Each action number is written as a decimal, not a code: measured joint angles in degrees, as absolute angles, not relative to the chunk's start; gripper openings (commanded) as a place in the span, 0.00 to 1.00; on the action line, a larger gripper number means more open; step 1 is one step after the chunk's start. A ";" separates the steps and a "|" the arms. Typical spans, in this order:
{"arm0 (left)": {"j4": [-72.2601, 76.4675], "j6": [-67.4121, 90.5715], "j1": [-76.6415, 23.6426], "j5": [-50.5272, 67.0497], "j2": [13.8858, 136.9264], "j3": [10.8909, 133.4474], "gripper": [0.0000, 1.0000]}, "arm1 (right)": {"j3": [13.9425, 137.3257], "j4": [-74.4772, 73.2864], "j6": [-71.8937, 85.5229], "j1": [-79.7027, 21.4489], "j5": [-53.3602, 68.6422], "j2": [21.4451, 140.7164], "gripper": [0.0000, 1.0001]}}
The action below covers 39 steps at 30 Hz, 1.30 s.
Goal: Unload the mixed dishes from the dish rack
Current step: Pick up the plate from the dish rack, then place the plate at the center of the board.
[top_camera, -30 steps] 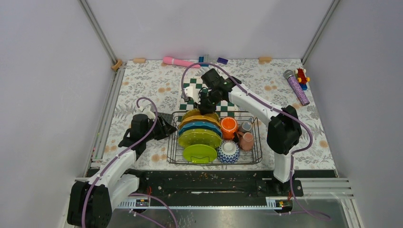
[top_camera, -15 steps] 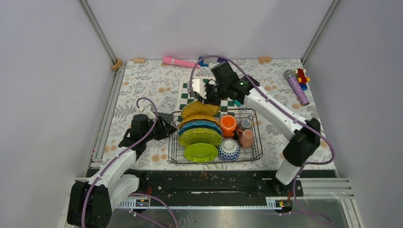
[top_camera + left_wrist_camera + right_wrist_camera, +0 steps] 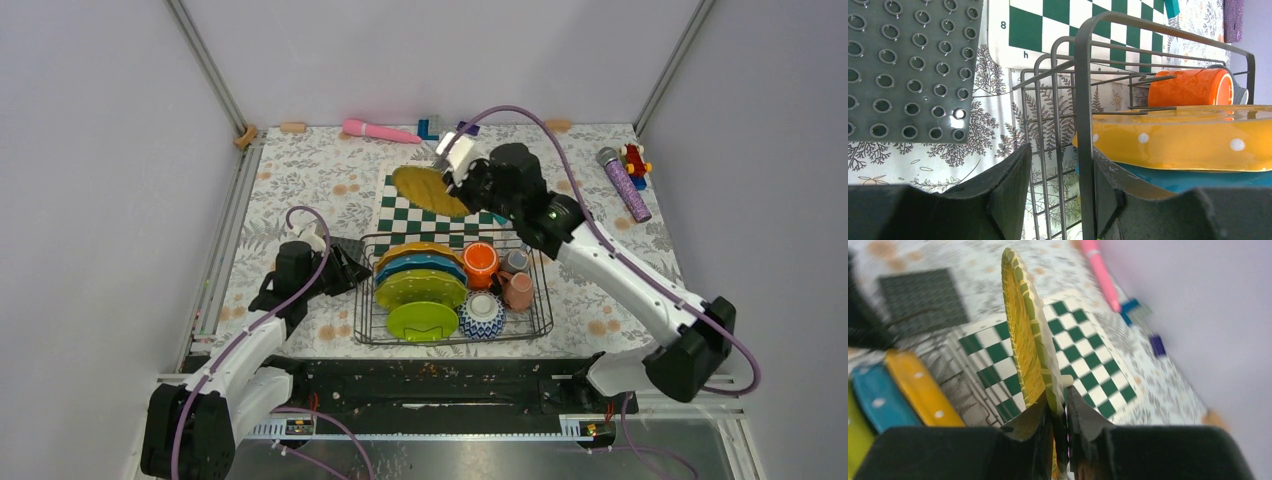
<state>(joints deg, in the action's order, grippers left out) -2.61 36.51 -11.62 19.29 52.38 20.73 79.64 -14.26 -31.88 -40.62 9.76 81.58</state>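
Yellow plate (image 3: 428, 190), ribbed with a pale rim, is out of the dish rack (image 3: 546, 300) and held on edge, tilted, above the checkered board (image 3: 400, 215). The right gripper (image 3: 453, 182) is clamped on its rim, the arm stretched far forward. Floral worktop (image 3: 320, 180) lies open beside the board. The left gripper (image 3: 1060, 152) sits low at the rack's left end, jaws apart astride a corner wire.

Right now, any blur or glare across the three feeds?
Right wrist: held plate is sharp along its rim, and the left background is smeared. Left wrist: crisp, with sheen on the orange cup and the dotted plate. Top: even light, soft shadows, no blur.
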 measured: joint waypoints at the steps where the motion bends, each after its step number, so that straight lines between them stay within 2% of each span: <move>1: -2.63 36.53 -11.62 19.29 52.27 20.69 0.44 | 77.54 -12.10 -27.55 -40.66 5.21 79.83 0.00; 4: -2.57 36.71 -11.62 19.29 52.18 20.58 0.44 | 71.99 -7.33 -15.64 -39.16 -5.56 73.76 0.00; 6: -2.55 36.84 -11.62 19.29 52.18 20.56 0.44 | 68.20 -5.58 -7.22 -35.75 -8.34 68.95 0.00; 9: -2.52 37.10 -11.62 19.29 52.12 20.47 0.44 | 63.24 -4.75 7.20 -24.64 -9.61 61.78 0.00; 15: -2.50 37.43 -11.62 19.29 52.10 20.45 0.44 | 55.59 -5.19 28.93 -5.30 -7.16 56.77 0.00; 19: -2.46 37.54 -11.62 19.31 51.79 20.29 0.43 | 48.23 -6.31 39.77 4.34 -2.37 57.52 0.00; 26: -2.48 37.54 -11.62 19.42 51.46 20.21 0.43 | 38.59 -2.94 49.21 14.59 -0.49 63.81 0.00; 36: -2.55 37.50 -11.62 19.49 51.44 20.21 0.42 | 36.75 6.26 53.93 17.17 -0.10 74.76 0.00; 39: -2.55 37.47 -11.62 19.46 51.44 20.21 0.42 | 36.75 8.34 54.46 17.17 -0.97 77.08 0.07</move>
<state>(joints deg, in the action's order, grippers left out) -2.55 37.47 -11.62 19.46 51.44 20.21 36.75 8.34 54.46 17.17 -0.97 77.08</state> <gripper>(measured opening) 0.427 0.160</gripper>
